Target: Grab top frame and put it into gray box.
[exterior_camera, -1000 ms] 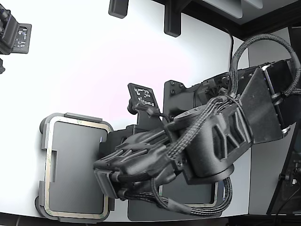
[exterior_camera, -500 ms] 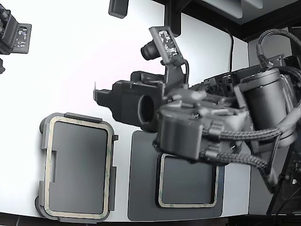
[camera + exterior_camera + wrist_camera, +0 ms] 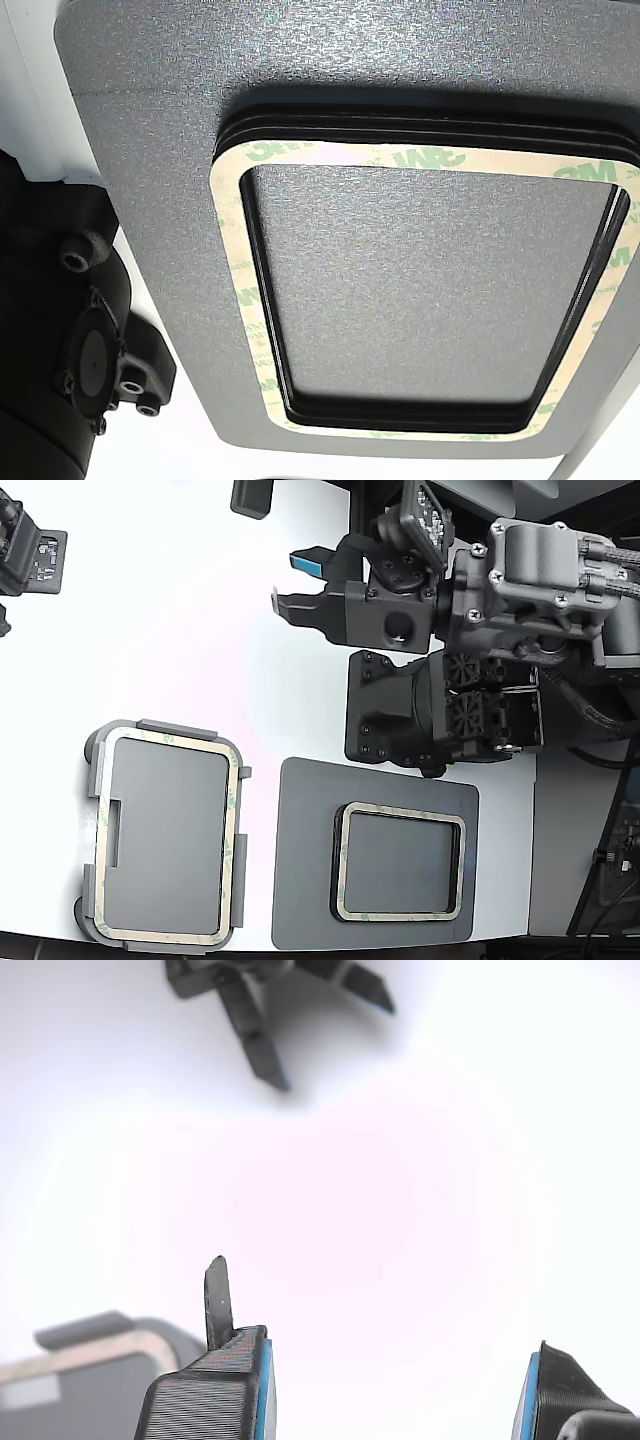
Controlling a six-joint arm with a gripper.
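Exterior view: gripper (image 3: 292,583) wide, empty, well apart from top frame (image 3: 400,873); risk: stacked frames below lifting together, judged.

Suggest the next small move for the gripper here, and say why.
Probably none beyond finishing the retreat: the gripper is open and empty over bare table, a frame already lies in the gray box, and a stack of frames sits on the dark pad. If another cycle follows, swing toward that stack.

cream top frame (image 3: 232,810), light gray box (image 3: 165,840), darker speckled gray pad (image 3: 300,880).
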